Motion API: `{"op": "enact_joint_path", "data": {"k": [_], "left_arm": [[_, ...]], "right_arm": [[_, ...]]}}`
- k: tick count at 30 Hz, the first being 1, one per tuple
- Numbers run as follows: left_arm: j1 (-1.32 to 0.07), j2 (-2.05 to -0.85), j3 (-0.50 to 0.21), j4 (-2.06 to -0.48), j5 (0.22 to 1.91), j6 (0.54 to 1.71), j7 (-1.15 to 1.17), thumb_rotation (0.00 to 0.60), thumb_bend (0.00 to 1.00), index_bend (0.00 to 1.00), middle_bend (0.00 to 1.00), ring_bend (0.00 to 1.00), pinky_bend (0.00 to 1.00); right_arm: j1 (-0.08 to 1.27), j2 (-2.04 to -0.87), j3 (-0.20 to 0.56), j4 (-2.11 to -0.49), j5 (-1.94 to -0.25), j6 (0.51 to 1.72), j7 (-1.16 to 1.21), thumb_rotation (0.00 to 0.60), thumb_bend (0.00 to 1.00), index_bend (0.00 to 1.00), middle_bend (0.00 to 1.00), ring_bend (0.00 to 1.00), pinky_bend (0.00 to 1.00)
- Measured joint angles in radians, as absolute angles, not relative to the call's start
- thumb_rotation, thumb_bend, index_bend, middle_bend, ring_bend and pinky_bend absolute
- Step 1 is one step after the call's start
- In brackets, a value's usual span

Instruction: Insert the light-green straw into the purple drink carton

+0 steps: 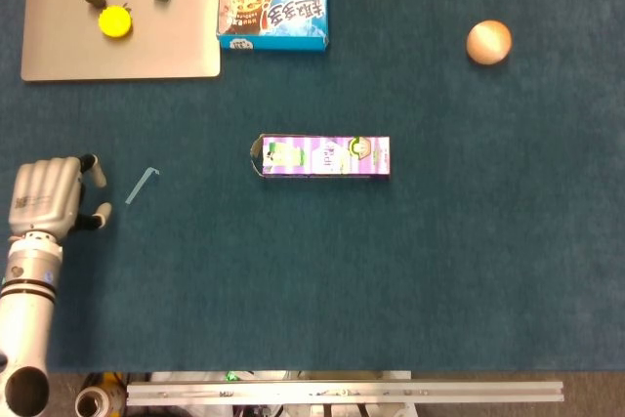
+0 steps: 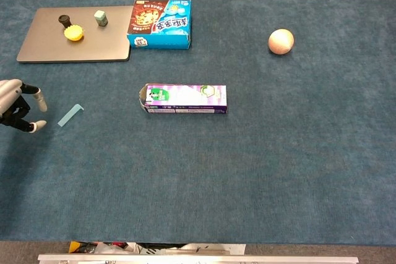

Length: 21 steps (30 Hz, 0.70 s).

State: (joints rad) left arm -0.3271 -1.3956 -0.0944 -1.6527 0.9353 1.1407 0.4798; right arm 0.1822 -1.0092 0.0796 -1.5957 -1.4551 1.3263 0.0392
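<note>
Light-green straw (image 1: 141, 186) lies flat just beside the left hand (image 1: 47, 198), whose fingers are apart and empty; carton (image 1: 323, 156) lies well beyond. Thin and flat, the straw may slip the pinch.

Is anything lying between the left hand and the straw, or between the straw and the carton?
Nothing visible. The left hand sits just left of the straw with bare cloth between them, and only bare cloth separates the straw from the carton, which lies on its side.
</note>
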Motion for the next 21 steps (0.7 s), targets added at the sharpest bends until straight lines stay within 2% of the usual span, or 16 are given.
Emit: {"op": "enact_joint_path", "data": {"k": [9,13,21], "left_arm": [[-0.34,-1.46,-0.117,-1.651,0.841,1.185,0.52,0.478,0.26,0.47,0.92,0.94,0.94],[-0.347,-1.473,-0.122,-1.659,0.815,1.2,0.538,0.412,0.26,0.47,0.92,0.94,0.94],[-0.365,-1.499,-0.124,-1.659,0.777,1.202,0.56,0.411,0.26,0.47,0.92,0.94,0.94]], "right_arm": [[0.185,-1.02,0.075,-1.555,-1.454,1.315,0.081,0.6,0.33,0.05,0.25,0.06,0.04],[0.184,-1.022,0.074,-1.543,-1.452,1.313,0.092,0.6,0.33,0.05,0.25,0.06,0.04],[0.182,-1.027,0.071,-1.525,-1.452,1.312,0.109,0.6,0.33,0.05,0.25,0.06,0.04]]}}
